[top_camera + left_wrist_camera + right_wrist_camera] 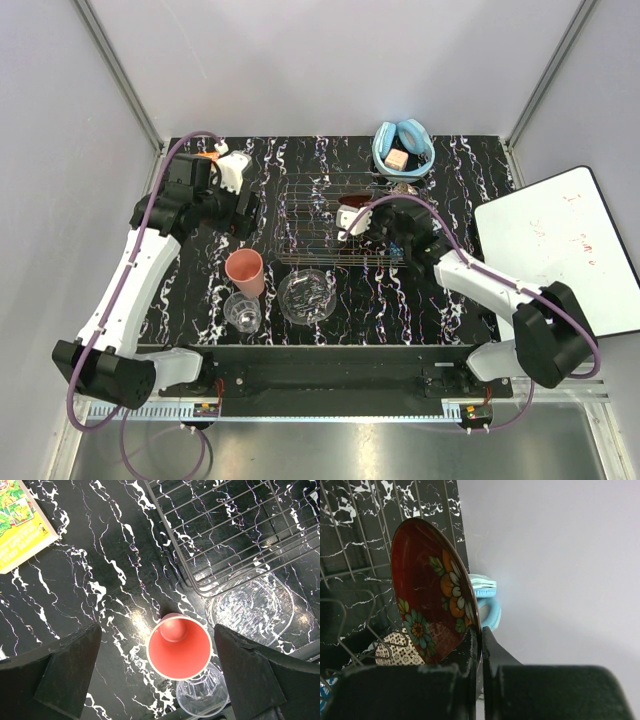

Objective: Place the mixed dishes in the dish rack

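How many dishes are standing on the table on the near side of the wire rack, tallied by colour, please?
Clear: 2 (small clear glass tumbler, round clear glass dish)
Salmon-pink: 1 (salmon-pink plastic cup)
Total: 3

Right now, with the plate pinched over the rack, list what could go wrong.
1. The right gripper pinches the red plate only at its rim, on edge, so the plate could swing or slip and strike the rack wires.
2. The pink cup stands right beside the glass tumbler. If the open left gripper descends around the cup, a finger might knock the tumbler over.
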You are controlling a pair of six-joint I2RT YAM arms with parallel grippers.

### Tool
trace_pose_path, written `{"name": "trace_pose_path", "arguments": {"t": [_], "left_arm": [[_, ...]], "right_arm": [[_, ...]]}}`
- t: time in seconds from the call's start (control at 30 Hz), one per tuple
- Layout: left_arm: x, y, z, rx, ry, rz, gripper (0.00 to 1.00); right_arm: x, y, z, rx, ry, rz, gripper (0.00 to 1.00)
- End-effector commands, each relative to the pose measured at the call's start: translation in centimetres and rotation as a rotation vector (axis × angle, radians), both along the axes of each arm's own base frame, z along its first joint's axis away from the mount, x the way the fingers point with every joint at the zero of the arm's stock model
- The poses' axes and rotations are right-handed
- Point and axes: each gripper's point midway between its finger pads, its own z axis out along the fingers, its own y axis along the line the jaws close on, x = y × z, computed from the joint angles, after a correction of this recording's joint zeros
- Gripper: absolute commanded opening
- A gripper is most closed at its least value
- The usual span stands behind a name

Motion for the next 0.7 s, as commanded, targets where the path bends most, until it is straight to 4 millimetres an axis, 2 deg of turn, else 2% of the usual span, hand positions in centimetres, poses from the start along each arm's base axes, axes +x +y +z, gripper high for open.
{"name": "trace_pose_path", "arguments": {"t": [0.0,0.17,0.5,0.67], "left_arm": [[0.9,-0.6,0.4,-0.042,-0.029,-0.001,0.99],[0.9,-0.6,0.2,-0.047,-0.025,0.001,0.99],[0.7,-0.2,0.8,-0.044,-0.048,-0.002,0.99],[0.6,0.0,1.0,-0.04,-0.056,0.0,0.99]], "right_arm": [[0.1,-0.2,7.1,0.014,-0.183,0.014,0.0],[0.2,-0.2,5.9,0.004,-0.153,0.009,0.0],[2.4,-0.4,0.0,0.029,-0.03,-0.024,0.0],[3.4,-0.7,-1.1,0.053,-0.007,-0.044,0.0]]}}
